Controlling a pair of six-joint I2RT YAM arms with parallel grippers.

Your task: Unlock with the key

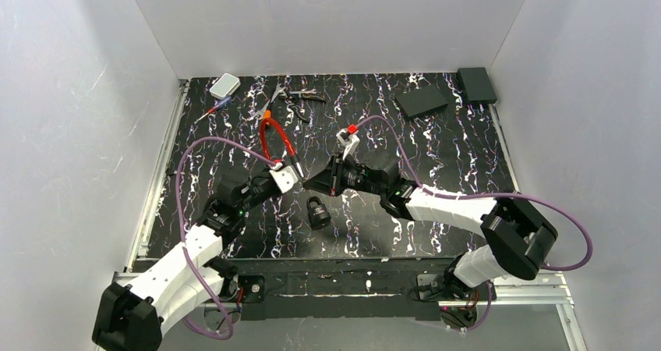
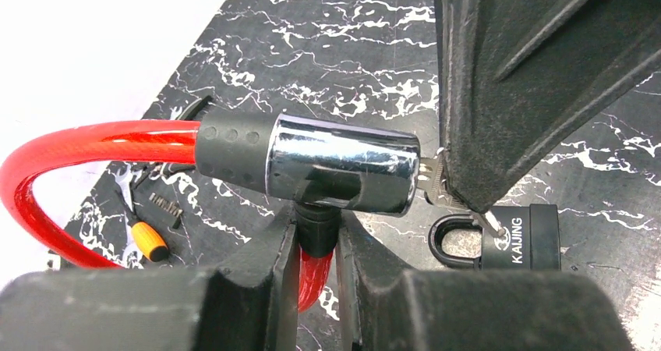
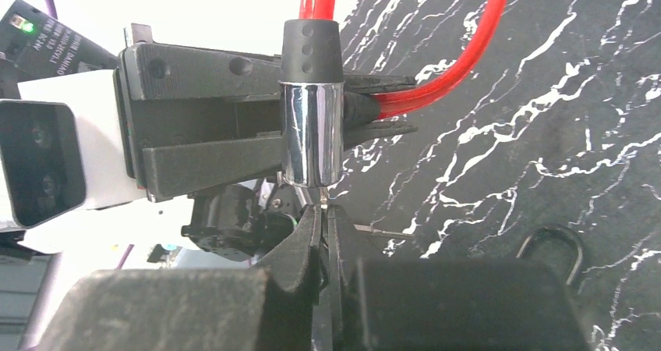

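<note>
A red cable lock (image 1: 270, 136) with a chrome cylinder (image 2: 339, 164) is held up above the table. My left gripper (image 2: 318, 242) is shut on the black neck under the cylinder, where the red cable (image 2: 70, 148) enters. A metal key (image 2: 431, 181) sticks into the cylinder's end. My right gripper (image 3: 323, 214) is shut on that key (image 3: 323, 201) just below the cylinder (image 3: 312, 132). In the top view both grippers, left (image 1: 290, 171) and right (image 1: 310, 182), meet at mid-table.
A black padlock (image 1: 317, 210) marked KAIJING (image 2: 518, 238) lies on the table just below the grippers. At the back are a white box (image 1: 224, 85), a screwdriver (image 1: 210, 111), metal tools (image 1: 300, 95) and two black blocks (image 1: 421, 101) (image 1: 476, 84).
</note>
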